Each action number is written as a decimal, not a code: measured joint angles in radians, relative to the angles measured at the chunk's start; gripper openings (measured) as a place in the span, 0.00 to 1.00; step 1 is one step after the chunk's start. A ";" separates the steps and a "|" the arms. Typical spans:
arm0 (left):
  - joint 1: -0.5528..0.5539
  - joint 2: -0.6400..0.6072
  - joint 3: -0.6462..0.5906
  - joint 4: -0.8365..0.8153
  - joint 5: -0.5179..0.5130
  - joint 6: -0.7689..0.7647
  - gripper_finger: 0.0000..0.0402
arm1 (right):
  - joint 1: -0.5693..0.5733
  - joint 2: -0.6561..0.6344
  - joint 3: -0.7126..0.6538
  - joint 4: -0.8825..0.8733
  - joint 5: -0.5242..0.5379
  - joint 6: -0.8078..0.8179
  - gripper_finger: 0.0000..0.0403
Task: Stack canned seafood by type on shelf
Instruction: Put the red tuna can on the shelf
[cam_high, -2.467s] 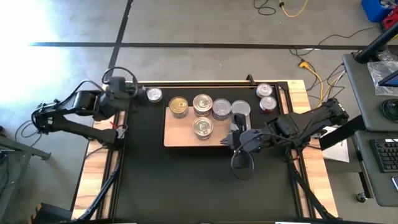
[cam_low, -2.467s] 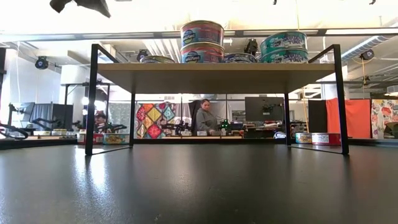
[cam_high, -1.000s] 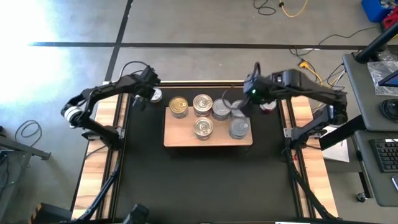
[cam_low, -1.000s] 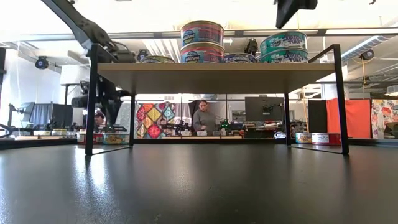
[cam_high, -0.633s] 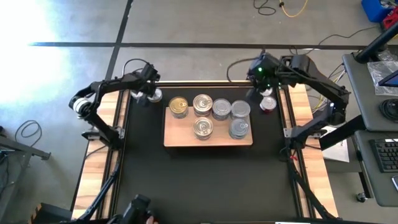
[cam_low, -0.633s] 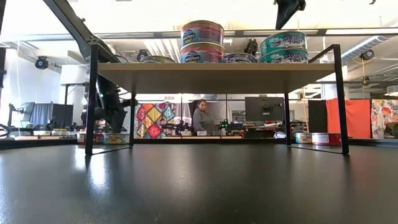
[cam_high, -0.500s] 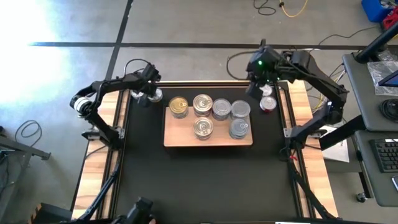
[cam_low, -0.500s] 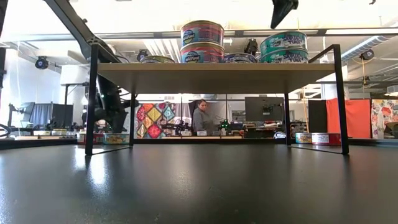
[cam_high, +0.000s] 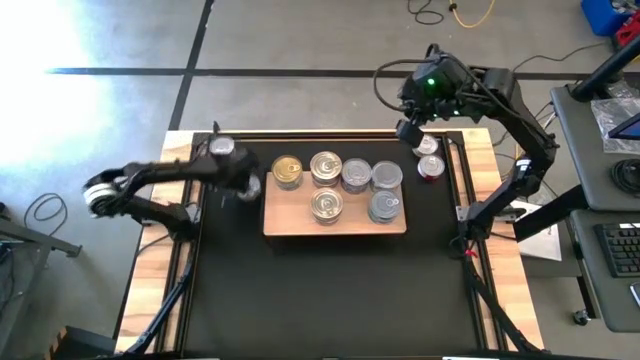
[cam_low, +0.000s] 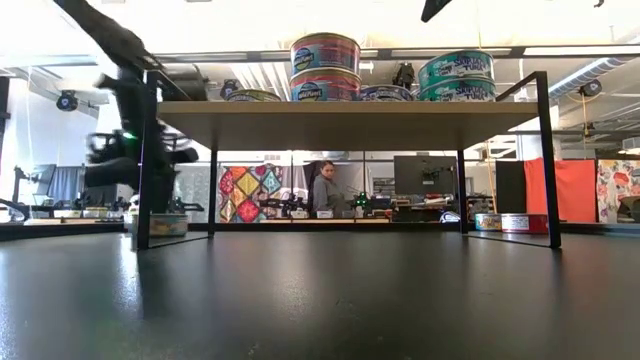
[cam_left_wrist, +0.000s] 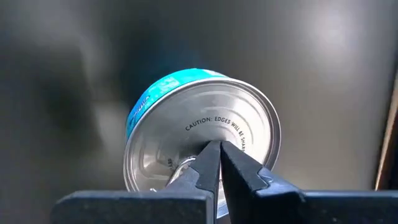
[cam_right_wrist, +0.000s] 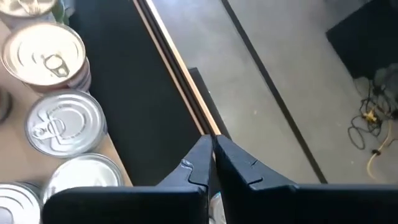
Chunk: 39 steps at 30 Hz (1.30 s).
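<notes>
Black matting carries the pale wooden shelf, where at 9 o'clock the left gripper pinches a teal-labelled silver tin by its pull-tab, right gripper closed empty.

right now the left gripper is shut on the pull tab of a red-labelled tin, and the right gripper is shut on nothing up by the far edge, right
Not quite: the tin has a blue label, not a red one, as the left wrist view shows. The rest stands: the left gripper is shut on its pull tab, and the right gripper is shut on nothing, above the table's far edge.
</notes>
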 joint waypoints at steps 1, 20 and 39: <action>-0.060 -0.034 -0.028 -0.006 -0.013 -0.083 0.00 | 0.000 0.000 0.009 -0.005 0.000 0.016 0.03; -0.590 -0.277 0.084 -0.495 -0.100 -0.141 0.00 | 0.002 -0.045 0.037 -0.064 -0.177 0.285 0.03; 0.187 -0.146 0.297 -0.191 -0.231 0.377 0.00 | 0.002 -0.044 0.035 -0.058 -0.173 0.186 0.03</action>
